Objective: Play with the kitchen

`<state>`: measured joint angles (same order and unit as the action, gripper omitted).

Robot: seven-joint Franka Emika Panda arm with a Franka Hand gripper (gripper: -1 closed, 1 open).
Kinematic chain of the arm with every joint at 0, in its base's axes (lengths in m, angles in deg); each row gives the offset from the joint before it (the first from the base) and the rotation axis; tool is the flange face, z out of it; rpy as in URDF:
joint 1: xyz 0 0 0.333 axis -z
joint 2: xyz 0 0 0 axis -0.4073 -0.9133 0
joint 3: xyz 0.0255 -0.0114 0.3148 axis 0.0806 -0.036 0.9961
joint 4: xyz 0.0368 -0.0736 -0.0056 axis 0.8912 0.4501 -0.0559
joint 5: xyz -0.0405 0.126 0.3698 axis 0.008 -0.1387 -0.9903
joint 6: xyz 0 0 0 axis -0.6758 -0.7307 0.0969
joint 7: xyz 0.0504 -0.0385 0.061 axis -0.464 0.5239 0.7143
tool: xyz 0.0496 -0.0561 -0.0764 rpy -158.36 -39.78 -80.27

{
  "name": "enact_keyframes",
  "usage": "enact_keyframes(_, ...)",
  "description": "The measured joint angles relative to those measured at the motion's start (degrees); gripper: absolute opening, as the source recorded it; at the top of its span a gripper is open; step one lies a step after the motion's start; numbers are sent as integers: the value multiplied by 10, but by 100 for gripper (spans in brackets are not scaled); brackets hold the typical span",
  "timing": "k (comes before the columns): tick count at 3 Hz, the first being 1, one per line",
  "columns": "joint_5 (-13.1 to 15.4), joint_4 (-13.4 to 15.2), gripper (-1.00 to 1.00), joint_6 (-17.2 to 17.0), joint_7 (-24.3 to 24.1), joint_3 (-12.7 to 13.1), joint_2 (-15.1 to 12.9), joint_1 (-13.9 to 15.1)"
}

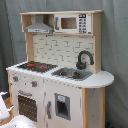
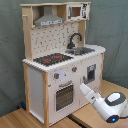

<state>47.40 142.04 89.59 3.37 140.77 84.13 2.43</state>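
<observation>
The kitchen is standing upright on a wooden tabletop, against a grey curtain backdrop. In both exterior views its parts are sitting in order: grey hood and microwave on the upper shelf, black-red stovetop beside the sink and black faucet, oven door and a small cupboard door below.

In the second exterior view the arm is reaching in from the second exterior view's lower right, its end effector pointing at the lower front just beside the oven door — contact cannot be confirmed. I cannot tell whether it is spread or closed.

Judgement: the arm is backing away from the kitchen; nothing on the kitchen appears opened. The next move is calling for a precise line-up on a handle or knob — a glancing push may shift the whole unit.
</observation>
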Motion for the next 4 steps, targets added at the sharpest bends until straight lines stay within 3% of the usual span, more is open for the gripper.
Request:
enact_keyframes(2,18,0,100,9,139,-15,0,-23)
enact_keyframes(4,46,3,100,49,265,-45,1,-24)
